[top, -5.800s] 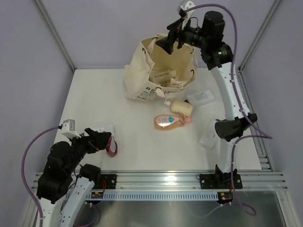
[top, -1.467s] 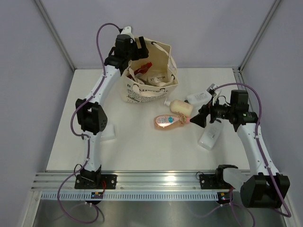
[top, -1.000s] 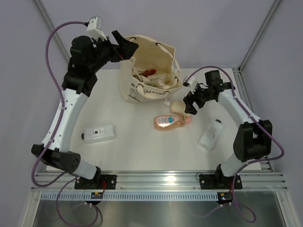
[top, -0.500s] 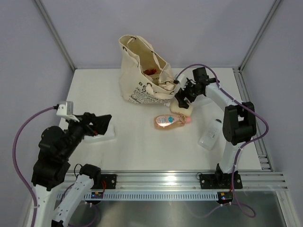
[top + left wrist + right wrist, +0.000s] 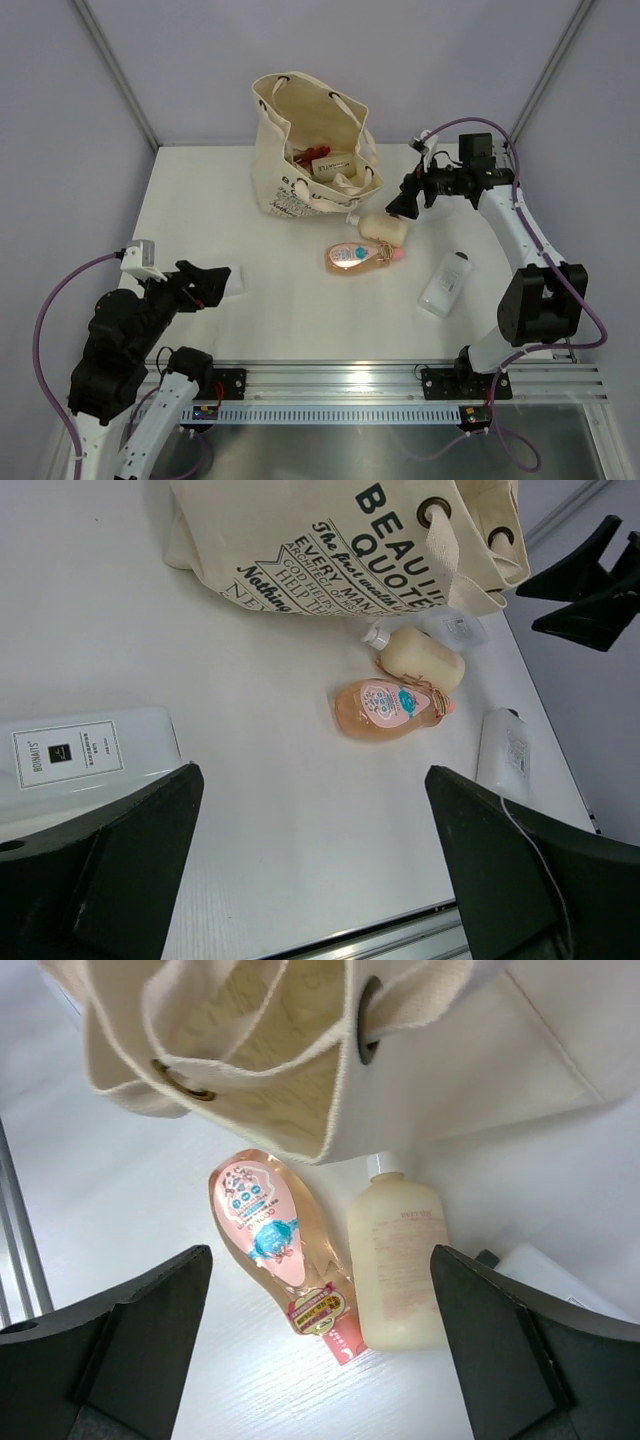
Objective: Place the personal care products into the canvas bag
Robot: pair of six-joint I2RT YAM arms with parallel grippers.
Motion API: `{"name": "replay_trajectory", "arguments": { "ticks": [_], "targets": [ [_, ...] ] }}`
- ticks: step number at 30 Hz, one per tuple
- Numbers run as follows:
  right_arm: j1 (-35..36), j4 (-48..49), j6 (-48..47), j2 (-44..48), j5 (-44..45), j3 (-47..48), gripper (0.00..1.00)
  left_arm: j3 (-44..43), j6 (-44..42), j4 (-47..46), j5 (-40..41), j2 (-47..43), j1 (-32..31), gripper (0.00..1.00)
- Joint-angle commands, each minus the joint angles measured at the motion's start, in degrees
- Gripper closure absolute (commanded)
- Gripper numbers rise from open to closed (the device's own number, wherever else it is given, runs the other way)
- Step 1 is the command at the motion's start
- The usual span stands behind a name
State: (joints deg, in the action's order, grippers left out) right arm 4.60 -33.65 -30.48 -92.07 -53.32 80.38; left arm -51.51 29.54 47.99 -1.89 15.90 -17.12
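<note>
The canvas bag [image 5: 300,175] stands at the back centre, mouth open, with a red item [image 5: 303,153] and a white tube [image 5: 335,163] inside. In front lie a beige bottle [image 5: 384,229], a pink-orange bottle [image 5: 358,257] and a white bottle [image 5: 444,283]. A flat white bottle [image 5: 85,755] lies at the near left, right beside my open left gripper [image 5: 207,285]. My right gripper [image 5: 404,200] is open and empty, above the beige bottle [image 5: 397,1260] and the pink-orange bottle [image 5: 265,1225]. A flat white pack [image 5: 457,629] lies beside the beige bottle [image 5: 420,658].
The bag's handle and eyelets [image 5: 368,1020] hang at the top of the right wrist view. The table's metal rail [image 5: 340,380] runs along the near edge. Frame posts [image 5: 115,70] stand at the back corners.
My left arm has swung from the bag mouth down to the near left beside the flat white bottle. My right gripper has drawn back right from the beige bottle. The bag's mouth has opened.
</note>
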Motion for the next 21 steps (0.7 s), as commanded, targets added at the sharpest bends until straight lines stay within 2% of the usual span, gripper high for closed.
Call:
{"name": "replay_trajectory", "arguments": {
  "ticks": [1,4,7,9,11,14,17,21],
  "targets": [
    [-0.12,1.39,2.27,1.98,-2.85,-3.12,0.00,1.22,0.95,-1.40,-0.22,0.18,0.25,0.01],
    [-2.04,1.66,0.79,1.90,-3.63,-5.67,0.00,1.85,1.66,-1.06,-0.48,-0.78,0.25,0.01],
    [-2.14,-1.32,-8.24,0.15,1.18,-6.55,0.00,1.85,1.49,0.17,0.22,-1.66,0.25,0.01],
    [-2.40,-1.51,-10.82,-1.35,6.55,-6.73,0.00,1.58,1.22,1.22,0.57,-1.93,0.25,0.01],
    [-3.97,-2.38,-8.12,-5.21,5.79,-3.68,0.01,1.50,1.31,1.93,0.66,-2.10,0.25,0.01],
    [-2.94,-5.47,-6.97,-9.35,4.80,-1.89,0.10,2.55,2.27,2.11,0.57,-2.98,0.25,0.01],
    [-0.04,-1.52,-4.25,-10.93,10.06,-2.86,0.10,4.39,3.33,1.41,0.13,-3.68,0.25,0.01],
    [1.55,1.38,2.26,-14.88,12.88,-0.05,0.10,5.89,4.65,0.27,-0.66,-3.51,0.25,0.01]
  ]
}}
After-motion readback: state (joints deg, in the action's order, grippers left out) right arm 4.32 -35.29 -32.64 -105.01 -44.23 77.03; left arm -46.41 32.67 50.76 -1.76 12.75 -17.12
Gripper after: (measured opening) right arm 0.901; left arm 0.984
